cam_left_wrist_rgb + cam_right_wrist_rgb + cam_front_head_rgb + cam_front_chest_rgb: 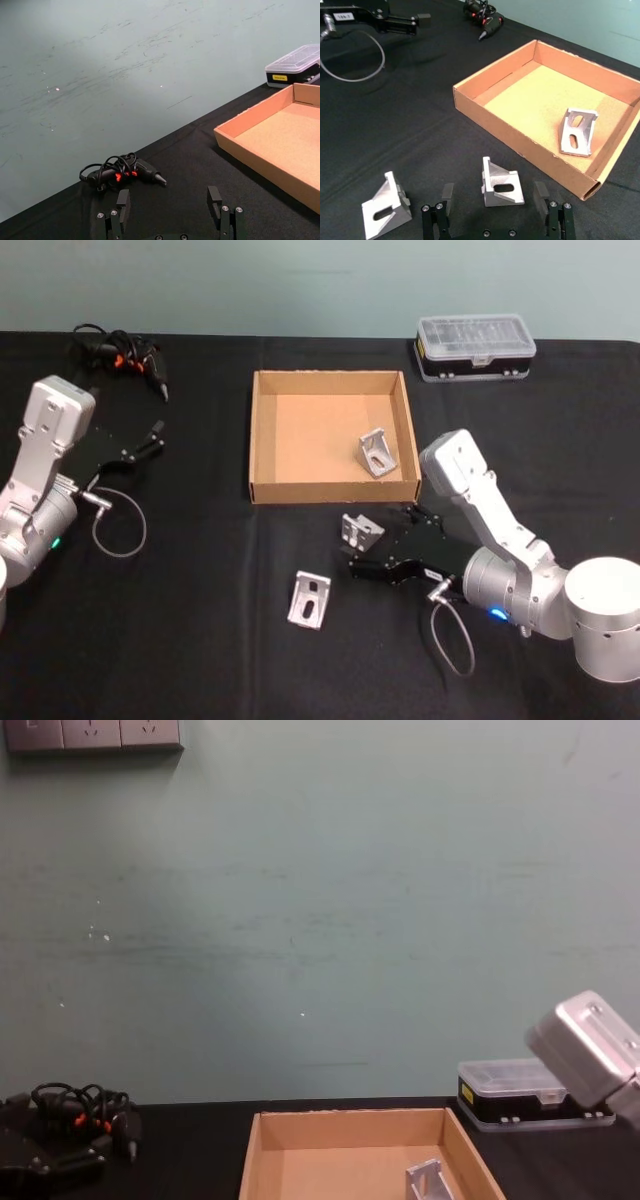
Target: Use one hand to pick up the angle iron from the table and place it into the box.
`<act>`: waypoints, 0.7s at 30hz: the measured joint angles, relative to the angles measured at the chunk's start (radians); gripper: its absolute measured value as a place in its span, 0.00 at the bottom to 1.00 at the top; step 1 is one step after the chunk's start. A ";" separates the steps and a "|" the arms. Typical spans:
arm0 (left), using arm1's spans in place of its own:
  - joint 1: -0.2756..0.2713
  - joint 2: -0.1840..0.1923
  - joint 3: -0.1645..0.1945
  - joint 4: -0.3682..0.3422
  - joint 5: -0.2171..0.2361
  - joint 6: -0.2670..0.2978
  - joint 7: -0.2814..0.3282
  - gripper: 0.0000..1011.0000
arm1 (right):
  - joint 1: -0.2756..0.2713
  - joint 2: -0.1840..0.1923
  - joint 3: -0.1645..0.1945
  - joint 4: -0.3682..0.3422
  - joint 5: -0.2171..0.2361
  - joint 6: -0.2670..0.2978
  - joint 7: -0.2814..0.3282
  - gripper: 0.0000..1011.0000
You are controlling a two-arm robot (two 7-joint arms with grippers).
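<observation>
**Right gripper.** My right gripper (493,192) sits low over the table (200,640), just on the near side of the box (330,490). Its two fingers (447,192) are spread wide. A bracket (501,182) stands on the table between them and, as far as I can tell, touches neither. The wide spread leaves room on both sides, so the fingers can pass the bracket's faces before they close.

**Step in hand.** I judge this to be lining up for the grasp, with nothing lifted yet. The next move calls for an even squeeze across the bracket's width. After that comes a short lift, since the box walls are low. The metal looks smooth and angled, so an off-centre pinch could twist it or let it slip.

**Other brackets.** A second bracket (310,598) lies farther left and nearer to me, well apart from the fingers. A third bracket (376,452) already lies inside the box, near its right wall. By my reckoning, roughly a third of the work is done.

**Left gripper.** My left gripper (168,200) hangs idle over the far left of the table, fingers spread and empty. It is parked there because the task needs one hand only. A bundle of black cable (122,172) lies beyond it.

**Case.** A clear-lidded case (475,345) stands at the far right, beyond the box, and plays no part.
</observation>
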 joint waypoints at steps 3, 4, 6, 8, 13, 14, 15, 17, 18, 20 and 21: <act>0.000 0.000 0.000 0.000 0.000 0.000 0.000 1.00 | 0.011 -0.008 -0.003 0.018 -0.008 -0.001 0.001 0.99; 0.000 0.000 0.000 0.000 0.000 0.000 0.000 1.00 | 0.013 -0.010 -0.004 0.021 -0.010 -0.001 0.001 0.99; 0.000 0.000 0.000 0.000 0.000 0.000 0.000 1.00 | 0.018 -0.014 -0.005 0.027 -0.013 -0.002 0.001 0.99; 0.000 0.000 0.000 0.000 0.000 0.000 0.000 1.00 | 0.025 -0.020 -0.007 0.036 -0.018 -0.003 0.003 0.99; 0.000 0.000 0.000 0.000 0.000 0.000 0.000 1.00 | 0.036 -0.032 -0.009 0.053 -0.026 -0.006 0.005 0.99; 0.000 0.000 0.000 0.000 0.000 0.000 0.000 1.00 | 0.037 -0.034 -0.010 0.054 -0.027 -0.006 0.005 0.99; 0.000 0.000 0.000 0.000 0.000 0.000 0.000 1.00 | 0.040 -0.036 -0.011 0.058 -0.029 -0.007 0.006 0.99; 0.000 0.000 0.000 0.000 0.000 0.000 0.000 1.00 | 0.042 -0.039 -0.012 0.061 -0.032 -0.008 0.008 0.99; 0.000 0.000 0.000 0.000 0.000 0.000 0.000 1.00 | 0.043 -0.040 -0.013 0.062 -0.033 -0.008 0.009 0.99; 0.000 0.000 0.000 0.000 0.000 0.000 0.000 1.00 | 0.047 -0.044 -0.016 0.067 -0.037 -0.010 0.012 0.99; 0.000 0.000 0.000 0.000 0.000 0.000 0.000 1.00 | 0.047 -0.044 -0.016 0.067 -0.037 -0.010 0.012 0.99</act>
